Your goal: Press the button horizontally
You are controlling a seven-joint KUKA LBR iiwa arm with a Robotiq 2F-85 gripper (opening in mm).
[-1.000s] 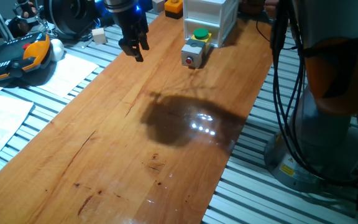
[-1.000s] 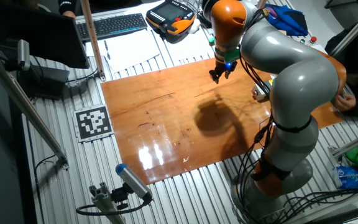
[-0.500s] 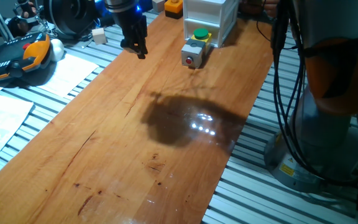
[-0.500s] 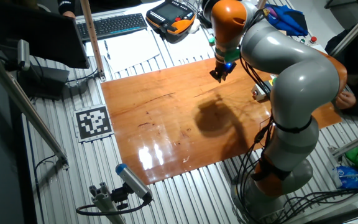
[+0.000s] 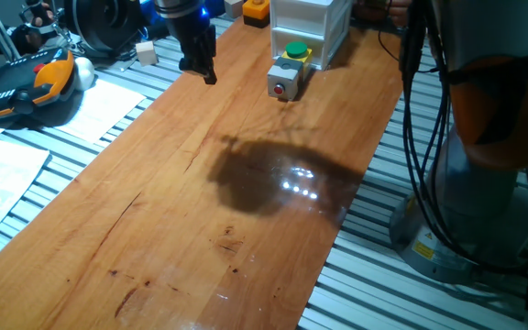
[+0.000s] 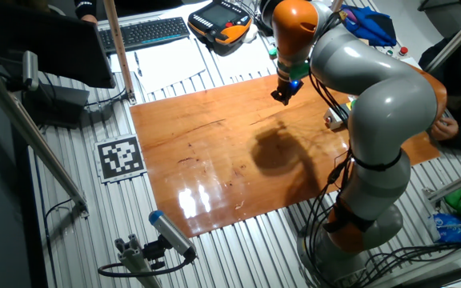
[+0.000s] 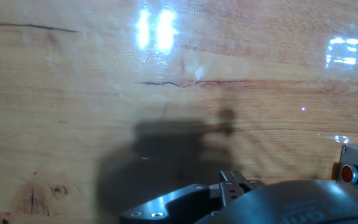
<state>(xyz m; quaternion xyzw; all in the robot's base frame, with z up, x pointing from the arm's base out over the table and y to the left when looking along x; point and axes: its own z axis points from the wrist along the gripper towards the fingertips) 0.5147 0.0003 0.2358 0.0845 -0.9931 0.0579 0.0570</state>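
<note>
Gripper [image 5: 204, 73] hovers over far end of desk [image 5: 200, 211]; jaws closed. Button box [image 5: 283, 79] well apart to its side, red button [image 5: 280, 90] on side face. Box likely light, rigid, may slide: push square on button. White drawer unit [image 5: 310, 23] just behind box; path looks free.

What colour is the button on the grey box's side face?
Red; the button shows best in the hand view.

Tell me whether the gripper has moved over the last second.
Only its jaws. In one fixed view the gripper has closed its jaws but kept its height and place, while the button box stayed put.
</note>
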